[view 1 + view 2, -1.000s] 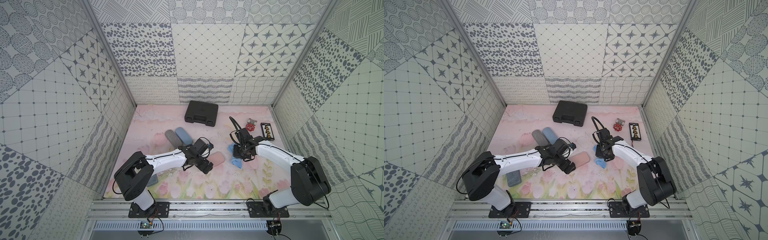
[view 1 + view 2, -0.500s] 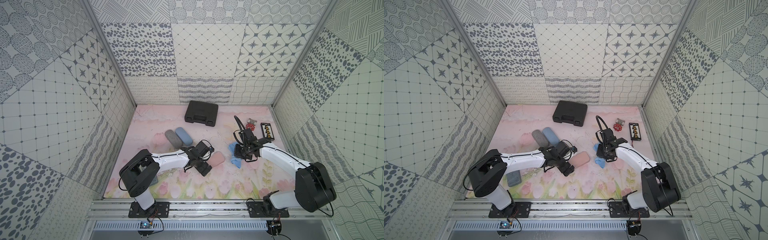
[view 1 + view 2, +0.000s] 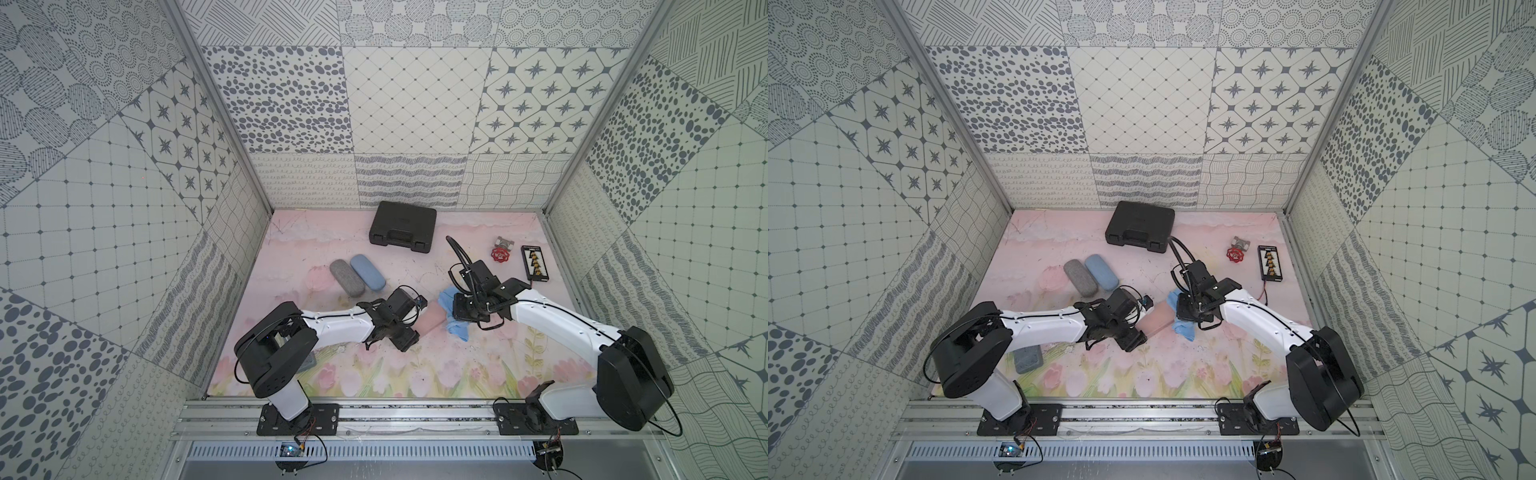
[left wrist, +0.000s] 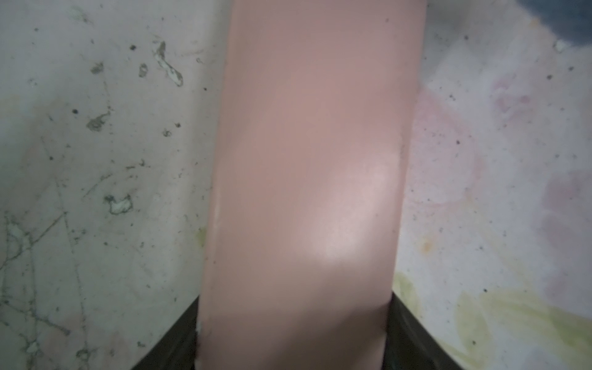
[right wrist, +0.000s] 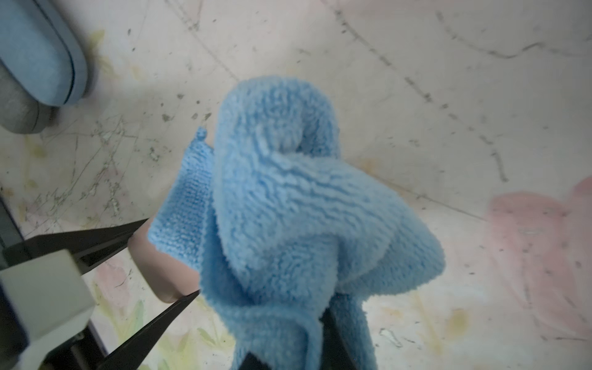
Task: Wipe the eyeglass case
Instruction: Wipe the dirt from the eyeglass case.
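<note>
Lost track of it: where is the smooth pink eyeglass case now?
In both top views the pink eyeglass case lies mid-table, clamped by the left gripper, against the fluffy blue cloth in the right gripper.

Top views high overhead, facing down on table (image 3: 291,257), wrist views close, both seemingly catching pink case (image 4: 304,160)

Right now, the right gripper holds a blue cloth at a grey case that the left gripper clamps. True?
No: the case is pink, not grey, as the left wrist view shows. The right gripper holds the cloth at it; the left gripper clamps it.
</note>
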Tool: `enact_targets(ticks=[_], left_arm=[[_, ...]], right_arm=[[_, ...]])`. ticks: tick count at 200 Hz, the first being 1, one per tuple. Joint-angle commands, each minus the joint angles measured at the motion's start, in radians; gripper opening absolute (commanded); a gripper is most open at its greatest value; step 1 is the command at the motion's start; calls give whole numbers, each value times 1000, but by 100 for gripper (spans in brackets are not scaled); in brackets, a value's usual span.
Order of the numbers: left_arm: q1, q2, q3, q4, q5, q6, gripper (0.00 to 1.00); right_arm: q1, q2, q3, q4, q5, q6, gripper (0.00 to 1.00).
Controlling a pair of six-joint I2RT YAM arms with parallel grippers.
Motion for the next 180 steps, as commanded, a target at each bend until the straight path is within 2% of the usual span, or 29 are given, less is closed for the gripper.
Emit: enact_targets(ticks=[1, 20, 44, 65, 76, 88, 104, 120, 133, 145, 159, 180], left_arm=[[-25, -24, -25, 34, 50, -26, 48], [-33, -35, -33, 34, 70, -52, 47], [-43, -50, -44, 37, 88, -82, 45], [-44, -73, -67, 51, 103, -106, 43], [-44, -86, -83, 59, 105, -117, 43], [-46, -98, -94, 61, 106, -128, 41], [-50, -103, -102, 60, 106, -143, 38], [-54, -93, -99, 48, 103, -156, 36], [-56, -83, -94, 36, 92, -163, 34], [-57, -69, -84, 16, 78, -170, 33], [-57, -58, -73, 3, 59, -178, 33], [-57, -41, -70, 12, 70, -189, 32]], right_arm=[[118, 44, 29, 95, -36, 143, 0], [161, 93, 1, 219, -118, 242, 0], [161, 148, -46, 330, -196, 309, 0], [72, 207, -144, 401, -282, 336, 0], [5, 226, -170, 361, -271, 293, 0], [-49, 232, -143, 232, -168, 188, 0], [-86, 237, -58, 34, 71, 47, 0], [-86, 218, 34, -95, 315, -38, 0], [-60, 191, 92, -151, 428, -76, 0], [-9, 160, 141, -176, 471, -104, 0], [56, 123, 178, -169, 404, -111, 0], [95, 83, 122, -24, 65, 16, 0]])
